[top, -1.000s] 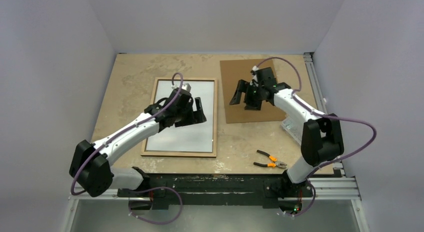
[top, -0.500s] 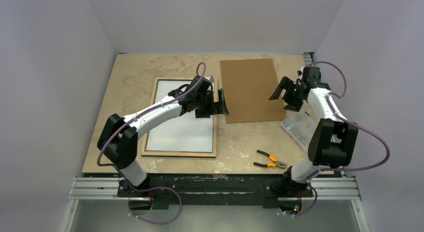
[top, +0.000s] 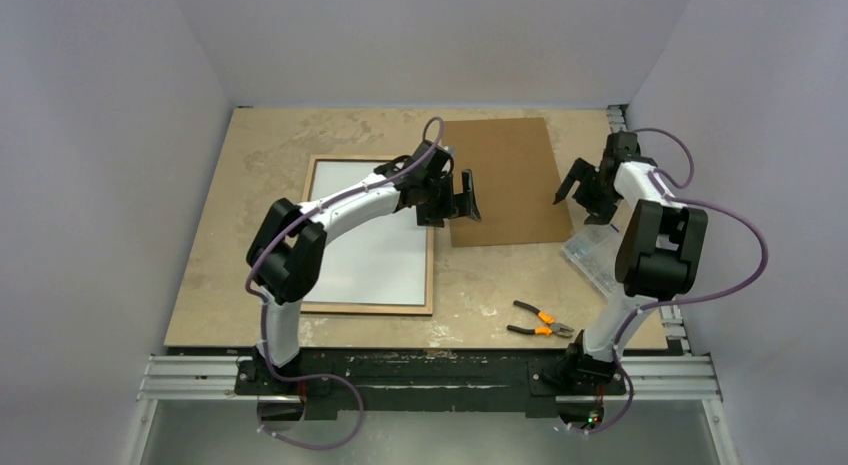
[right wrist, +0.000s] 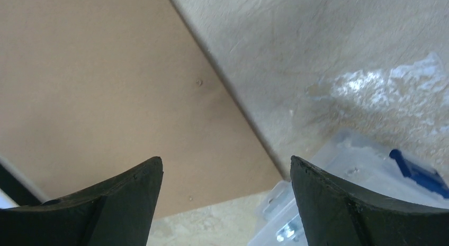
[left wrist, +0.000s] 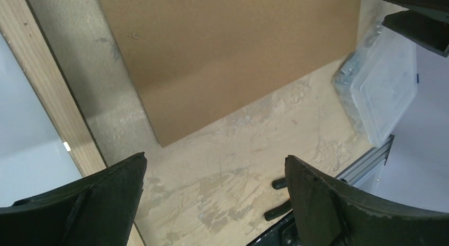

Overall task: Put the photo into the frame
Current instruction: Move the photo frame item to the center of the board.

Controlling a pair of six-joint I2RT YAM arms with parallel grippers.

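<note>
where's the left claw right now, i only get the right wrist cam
Observer: The left claw hangs open above the left edge of the brown board, just beside the right rail of the frame.
Operator: is the photo in the frame or not
Observer: It looks so. The frame lies wood-coloured side up, and what seems to be the photo fills it, white side up. No print shows.
Operator: any loose tools around
Observer: Orange-handled pliers lie on the table near its front edge, on the near side of the clear box.
</note>
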